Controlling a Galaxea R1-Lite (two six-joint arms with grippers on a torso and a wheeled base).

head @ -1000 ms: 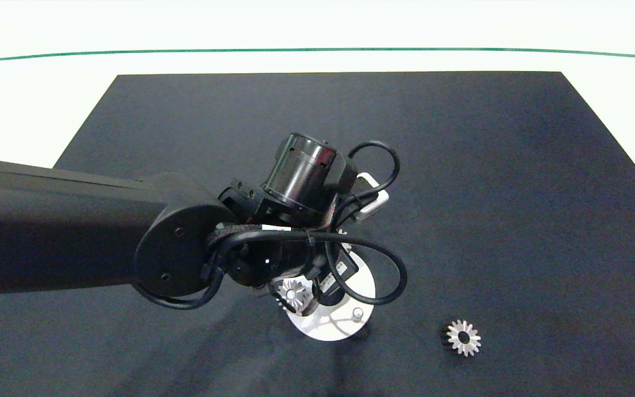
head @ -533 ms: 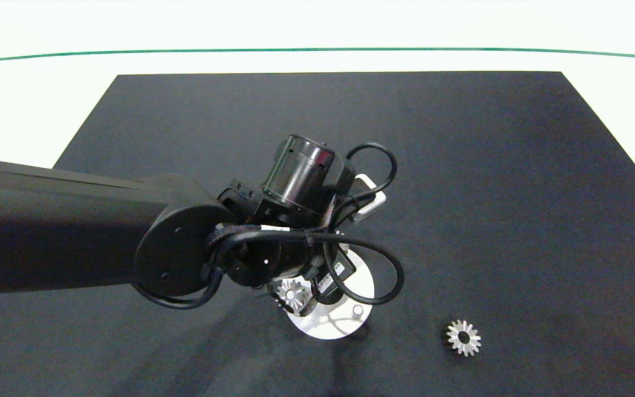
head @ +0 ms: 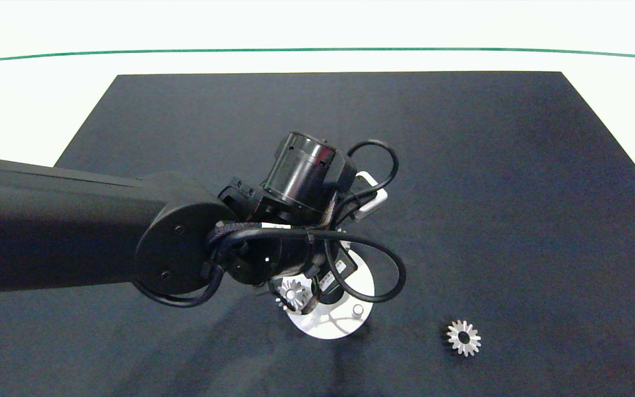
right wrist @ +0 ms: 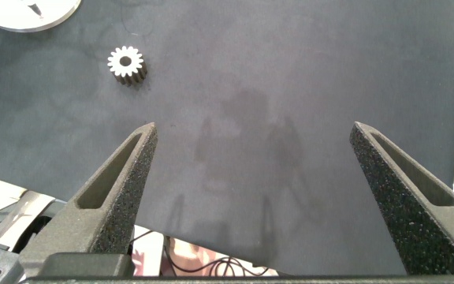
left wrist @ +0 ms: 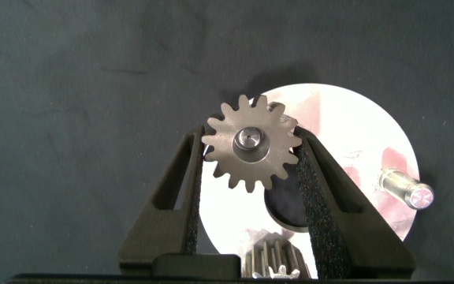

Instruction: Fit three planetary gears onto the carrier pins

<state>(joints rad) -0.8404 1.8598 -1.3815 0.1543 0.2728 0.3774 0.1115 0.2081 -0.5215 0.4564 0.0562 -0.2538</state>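
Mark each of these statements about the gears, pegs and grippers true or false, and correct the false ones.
1. The left gripper holds a gear over the white disc. True.
2. That gear's hole is empty. False: a peg end fills it.
3. One gear lies loose on the dark mat. True.
4. Every peg carries a gear. False: one peg stands bare.
5. The right gripper grips a gear. False: it is open and empty.

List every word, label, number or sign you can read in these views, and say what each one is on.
None is readable.
Small white label on the dark left arm's wrist: print too small to read.
Silvery metal spur gears, flat white ring-shaped disc, dark table mat: no text or markings.
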